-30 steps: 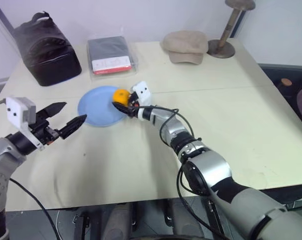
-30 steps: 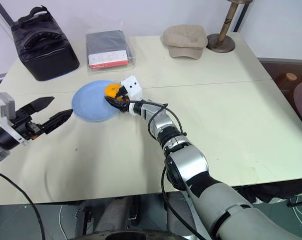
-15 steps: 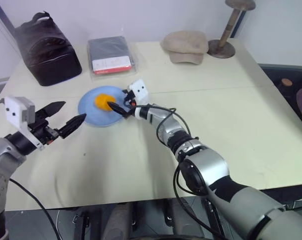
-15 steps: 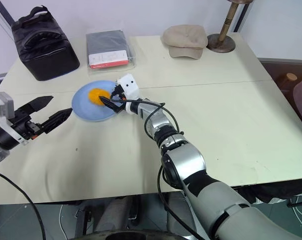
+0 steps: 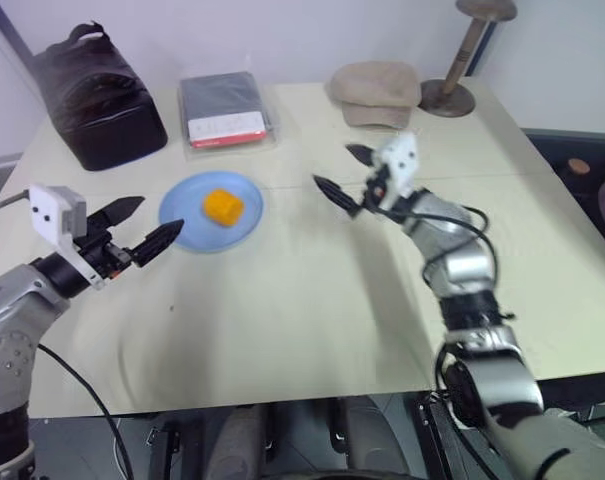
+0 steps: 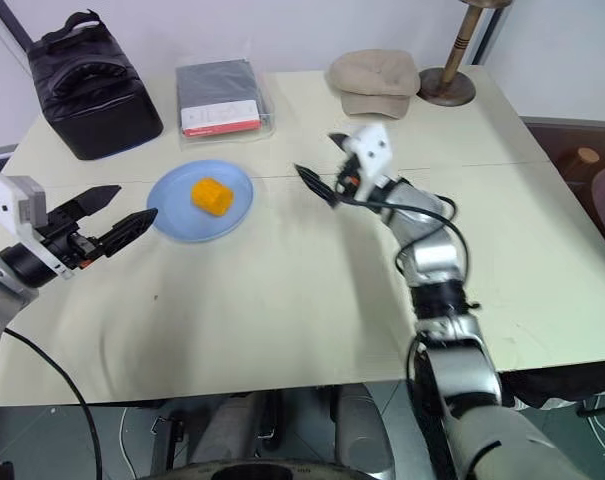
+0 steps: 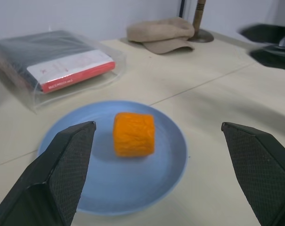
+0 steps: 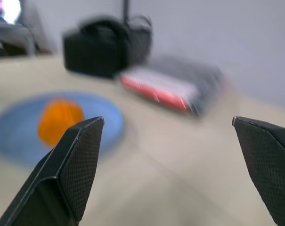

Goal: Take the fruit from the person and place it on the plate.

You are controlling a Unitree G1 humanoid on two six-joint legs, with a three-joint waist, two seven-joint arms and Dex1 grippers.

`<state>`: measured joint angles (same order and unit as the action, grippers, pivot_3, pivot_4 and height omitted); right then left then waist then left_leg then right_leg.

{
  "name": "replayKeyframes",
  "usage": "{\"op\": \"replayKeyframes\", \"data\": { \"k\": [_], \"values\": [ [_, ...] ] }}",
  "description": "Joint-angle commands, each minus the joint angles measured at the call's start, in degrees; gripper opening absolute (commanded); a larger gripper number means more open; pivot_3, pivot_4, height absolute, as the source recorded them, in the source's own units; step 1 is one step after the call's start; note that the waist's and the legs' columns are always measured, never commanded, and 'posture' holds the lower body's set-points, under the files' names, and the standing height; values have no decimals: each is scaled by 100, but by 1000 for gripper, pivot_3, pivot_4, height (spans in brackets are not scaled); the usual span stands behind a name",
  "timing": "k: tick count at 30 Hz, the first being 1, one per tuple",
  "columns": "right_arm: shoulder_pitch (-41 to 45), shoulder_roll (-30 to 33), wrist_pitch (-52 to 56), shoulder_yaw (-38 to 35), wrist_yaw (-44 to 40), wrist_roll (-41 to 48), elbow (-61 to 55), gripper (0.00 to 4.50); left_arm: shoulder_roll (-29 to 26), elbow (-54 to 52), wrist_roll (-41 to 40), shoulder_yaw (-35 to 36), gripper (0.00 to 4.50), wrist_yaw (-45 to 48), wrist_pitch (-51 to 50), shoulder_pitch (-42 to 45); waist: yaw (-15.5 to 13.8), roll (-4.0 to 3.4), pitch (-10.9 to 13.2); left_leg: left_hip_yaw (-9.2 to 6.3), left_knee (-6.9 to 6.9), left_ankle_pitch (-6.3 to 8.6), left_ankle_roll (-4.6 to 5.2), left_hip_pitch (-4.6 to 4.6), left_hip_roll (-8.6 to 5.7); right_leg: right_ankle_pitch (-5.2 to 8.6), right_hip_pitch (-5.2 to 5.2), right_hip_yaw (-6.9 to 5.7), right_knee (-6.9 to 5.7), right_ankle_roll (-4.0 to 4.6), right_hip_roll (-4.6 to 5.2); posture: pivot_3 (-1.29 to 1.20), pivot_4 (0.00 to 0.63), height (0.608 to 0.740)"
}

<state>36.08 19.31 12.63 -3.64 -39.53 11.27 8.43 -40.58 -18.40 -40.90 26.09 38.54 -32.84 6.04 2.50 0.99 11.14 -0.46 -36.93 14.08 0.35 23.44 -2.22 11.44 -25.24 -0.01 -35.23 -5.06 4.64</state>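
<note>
Ahead of the left jaws [image 5: 147, 223], wide apart and empty: fruit [image 5: 222, 207] resting mid-plate [image 5: 187, 225]. Right jaws [image 5: 342, 173] well apart from it, spread wide, holding nothing. Probably light, firm, smooth; best gripped across flat sides.

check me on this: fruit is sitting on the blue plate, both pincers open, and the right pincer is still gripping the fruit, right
Not quite. The right pincer is not gripping the fruit: it is open with nothing in it, off to the side of the plate. The left eye view shows the gap. The rest holds: the fruit sits on the blue plate, and the left pincer is open too.
</note>
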Motion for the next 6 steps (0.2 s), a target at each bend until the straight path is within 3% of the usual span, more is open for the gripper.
{"op": "replayKeyframes", "data": {
  "k": [1, 6],
  "values": [
    [-230, 203, 446, -254, 214, 266, -969, 4463, 62, -22, 88, -43, 4500, -55, 177, 120, 1, 1, -1, 0, -1, 0, 0, -1, 3, 0, 0, 0, 0, 1, -4, 0, 150, 740],
    [-712, 426, 596, -466, 473, 238, -1223, 4463, 153, 193, 282, -214, 4500, -67, 273, 173, -32, 2, -1, 1, -7, -1, 1, -2, 6, 0, 7, -1, 0, 0, -7, 0, 150, 740]
  ]
}}
